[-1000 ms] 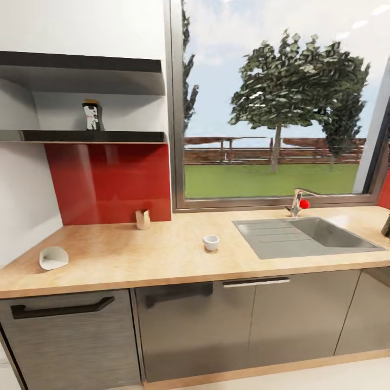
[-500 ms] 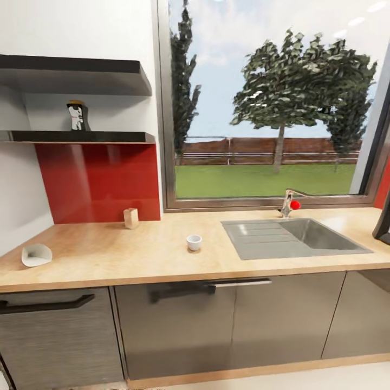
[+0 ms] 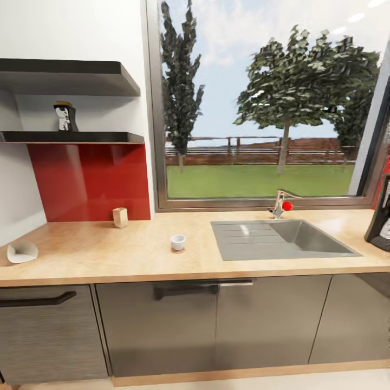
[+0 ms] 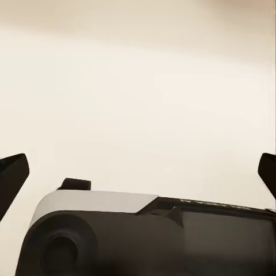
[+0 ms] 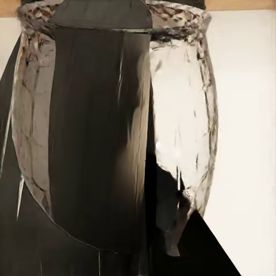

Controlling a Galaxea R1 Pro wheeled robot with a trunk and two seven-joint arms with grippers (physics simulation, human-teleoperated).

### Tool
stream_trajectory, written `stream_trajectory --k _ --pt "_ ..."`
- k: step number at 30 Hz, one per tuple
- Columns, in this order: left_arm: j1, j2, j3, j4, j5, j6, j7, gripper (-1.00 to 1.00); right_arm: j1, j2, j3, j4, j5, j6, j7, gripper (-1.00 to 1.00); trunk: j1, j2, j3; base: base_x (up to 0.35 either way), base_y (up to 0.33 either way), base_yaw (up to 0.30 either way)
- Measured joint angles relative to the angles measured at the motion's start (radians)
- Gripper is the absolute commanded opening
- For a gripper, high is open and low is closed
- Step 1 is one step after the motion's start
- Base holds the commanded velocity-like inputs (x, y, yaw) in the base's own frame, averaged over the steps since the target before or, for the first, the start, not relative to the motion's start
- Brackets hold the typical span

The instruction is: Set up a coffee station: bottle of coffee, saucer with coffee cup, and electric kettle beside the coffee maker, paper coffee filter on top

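The bottle of coffee (image 3: 65, 116) stands on the lower board of the dark kitchen shelf (image 3: 76, 137) at upper left. On the beige countertop (image 3: 135, 260) the white paper coffee filter (image 3: 21, 252) lies at the far left. The small white coffee cup (image 3: 177, 241) stands left of the sink. The black-and-white coffee maker (image 3: 380, 216) shows partly at the right edge. The dark glassy electric kettle (image 5: 115, 126) hangs very close in the right wrist view, against pale floor, with my right gripper (image 5: 144, 250) shut on it. My left gripper (image 4: 138, 172) is open and holds nothing.
A steel sink (image 3: 279, 238) with a red-knobbed tap (image 3: 280, 204) is set into the worktop's right half. A small tan block (image 3: 120, 217) stands by the red backsplash (image 3: 89, 181). Grey cabinet fronts (image 3: 216, 325) run below and a large window (image 3: 260, 103) behind.
The whole head view has shifted, so the camera moved: shelf, cup and sink slid left in the picture and the coffee maker came in at the right edge.
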Motion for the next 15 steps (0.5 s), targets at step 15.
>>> stream_trajectory --k 15 --pt "0.000 0.000 0.001 0.000 0.000 0.000 0.000 1.00 0.000 0.000 0.000 0.000 0.000 0.000 0.000 -1.00 0.000 0.000 0.000 0.000 -0.335 0.000"
